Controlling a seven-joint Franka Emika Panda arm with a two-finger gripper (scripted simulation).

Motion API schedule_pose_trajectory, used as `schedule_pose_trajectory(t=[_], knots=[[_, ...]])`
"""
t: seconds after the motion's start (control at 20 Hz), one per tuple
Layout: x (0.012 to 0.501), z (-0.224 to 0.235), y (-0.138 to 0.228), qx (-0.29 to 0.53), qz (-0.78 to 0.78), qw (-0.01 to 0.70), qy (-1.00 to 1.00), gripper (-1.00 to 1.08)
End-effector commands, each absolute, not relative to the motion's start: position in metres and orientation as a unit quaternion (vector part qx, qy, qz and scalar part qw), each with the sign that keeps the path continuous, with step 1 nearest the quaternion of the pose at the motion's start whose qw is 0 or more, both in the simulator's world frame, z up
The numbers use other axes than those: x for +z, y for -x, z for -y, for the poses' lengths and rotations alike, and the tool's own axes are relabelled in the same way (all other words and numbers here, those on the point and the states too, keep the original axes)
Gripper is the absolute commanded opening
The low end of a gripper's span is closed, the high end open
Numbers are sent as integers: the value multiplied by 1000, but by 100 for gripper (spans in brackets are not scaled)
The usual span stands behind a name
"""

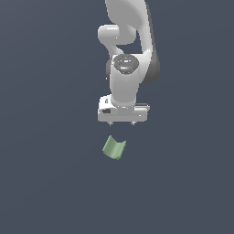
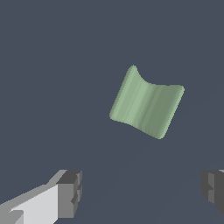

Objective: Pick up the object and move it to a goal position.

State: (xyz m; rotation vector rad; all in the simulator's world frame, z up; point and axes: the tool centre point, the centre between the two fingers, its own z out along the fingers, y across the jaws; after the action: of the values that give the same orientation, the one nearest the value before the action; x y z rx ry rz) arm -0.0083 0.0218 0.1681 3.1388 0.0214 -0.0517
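Observation:
The object (image 1: 114, 148) is a small pale green block with a concave curved top, lying on the dark grey floor. It also shows in the wrist view (image 2: 146, 102), turned at an angle to the fingers. My gripper (image 1: 121, 123) hangs above and just behind the block in the exterior view, clear of it. Its jaws stand wide apart and hold nothing. In the wrist view the gripper (image 2: 142, 192) shows two dark fingertips (image 2: 70, 193), one at each side, with the block beyond them and apart from both.
The white arm (image 1: 128, 55) rises from the gripper to the top of the exterior view. The floor (image 1: 45, 183) is a plain dark grey surface with no other objects or edges in view.

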Motion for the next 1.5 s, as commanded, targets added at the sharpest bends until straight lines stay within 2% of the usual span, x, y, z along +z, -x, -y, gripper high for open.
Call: schedule_pose_trajectory(t=[0.0, 0.3, 0.85, 1.45], knots=[[168, -22, 8, -16, -7, 1, -1000, 68], [168, -38, 12, -19, -22, -5, -1000, 68], [160, -39, 7, -28, -14, 7, -999, 68], [120, -42, -13, -68, 31, 88, -993, 68]])
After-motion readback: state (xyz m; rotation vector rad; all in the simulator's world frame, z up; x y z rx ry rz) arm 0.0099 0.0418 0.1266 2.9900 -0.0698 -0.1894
